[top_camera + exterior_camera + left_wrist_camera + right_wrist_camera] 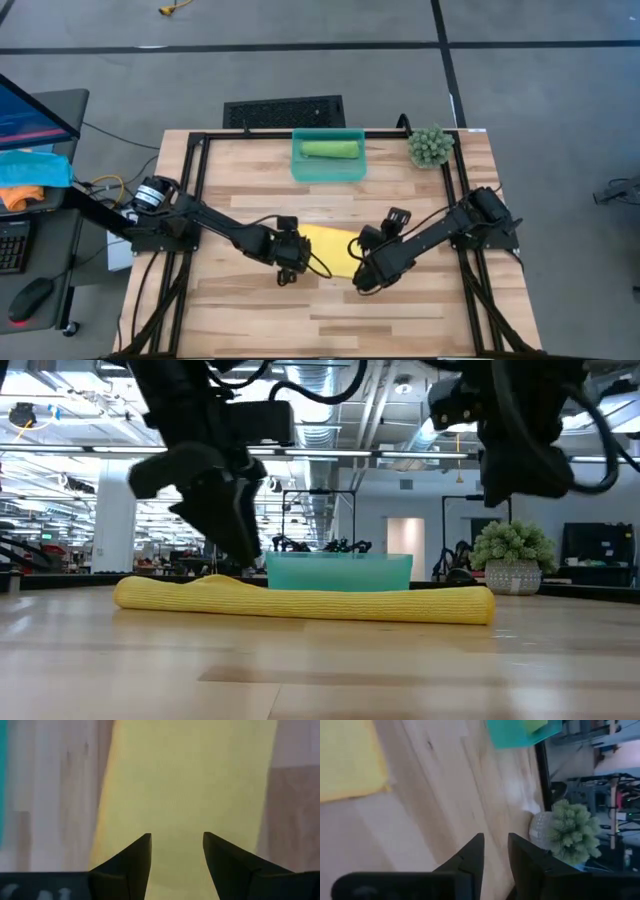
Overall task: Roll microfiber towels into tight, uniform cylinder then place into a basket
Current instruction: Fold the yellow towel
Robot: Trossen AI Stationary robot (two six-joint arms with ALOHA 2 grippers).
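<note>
So the bright yellow microfiber towel (328, 249) was lying flat on the wooden slat table (400, 320), roughly mid-table, with both arms crowding it. Its long axis ran side to side across the table, which you could see best in the low view, where it looked like a long, low strip with a slight hump near one end. It wasn't rolled yet, as far as I could tell.

The left gripper (289, 262) sat right at the towel's left end. In its wrist view the dark fingers (131, 865) were spread apart with yellow cloth filling the gap ahead of them, so released, nothing pinched. The right gripper (362, 280) was at the towel's right end, near its front corner. Its wrist view had the fingers only narrowly parted, nothing between them, and the towel lay off to the side, not in line with the jaws.

So my read: the left arm was the one lined up on the cloth, while the right needed to swing onto it before any rolling could start.

Meanwhile the light green rolled towel (331, 149) was already sitting in the small translucent teal plastic basket (298, 168) at the far edge, lying along its length. A small potted green plant (429, 146) stood just beside the basket.
</note>
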